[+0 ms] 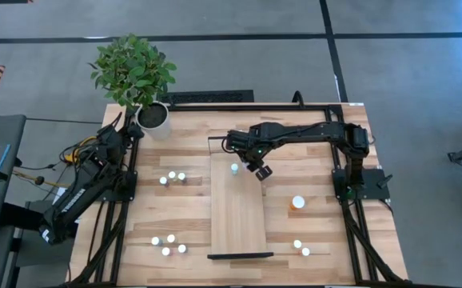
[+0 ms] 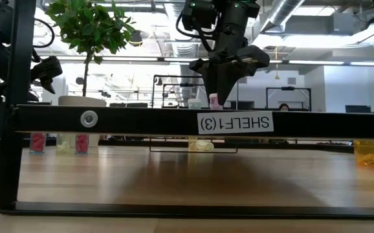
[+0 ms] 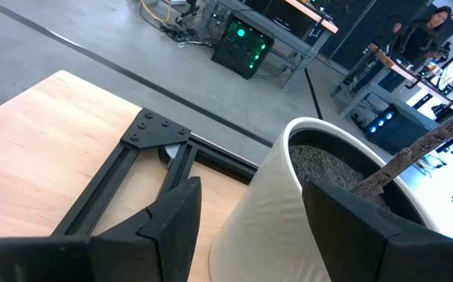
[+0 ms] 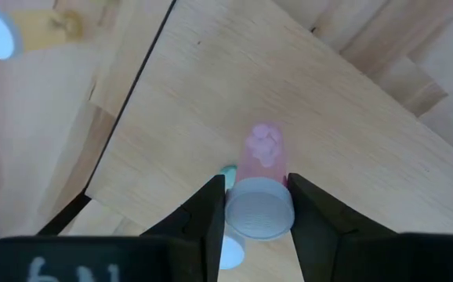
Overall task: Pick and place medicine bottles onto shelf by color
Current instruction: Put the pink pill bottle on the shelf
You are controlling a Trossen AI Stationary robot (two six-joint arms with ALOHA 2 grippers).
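Observation:
My right gripper [image 1: 259, 170] is over the far part of the light-wood shelf [image 1: 236, 216], shut on a pink bottle with a white cap [image 4: 262, 153]. The low view shows that bottle [image 2: 214, 100] below the fingers. A teal bottle [image 1: 235, 169] stands upright on the shelf just beside it, toward the table's left. My left gripper [image 3: 250, 188] is open and empty at the table's far left corner, right in front of the white plant pot [image 3: 313, 196]. Other bottles stand upright on the tabletop: a left group [image 1: 172, 177], a near-left group [image 1: 169, 244], two near right [image 1: 301, 248] and the larger orange one [image 1: 297, 203]. My right gripper pinches the pink bottle at its white-capped top end [image 4: 259, 207] between its two fingers. The fingers come from above, pointing down at a slant. The bottle hangs upright below them, over the shelf. The shelf's black frame bar hides its base in the low view, so whether it touches the shelf cannot be told.
The plant in its white pot [image 1: 153, 116] stands at the far left corner. The shelf's black frame bars [image 1: 240, 256] cross its near and far ends. Bare shelf surface lies toward the near end.

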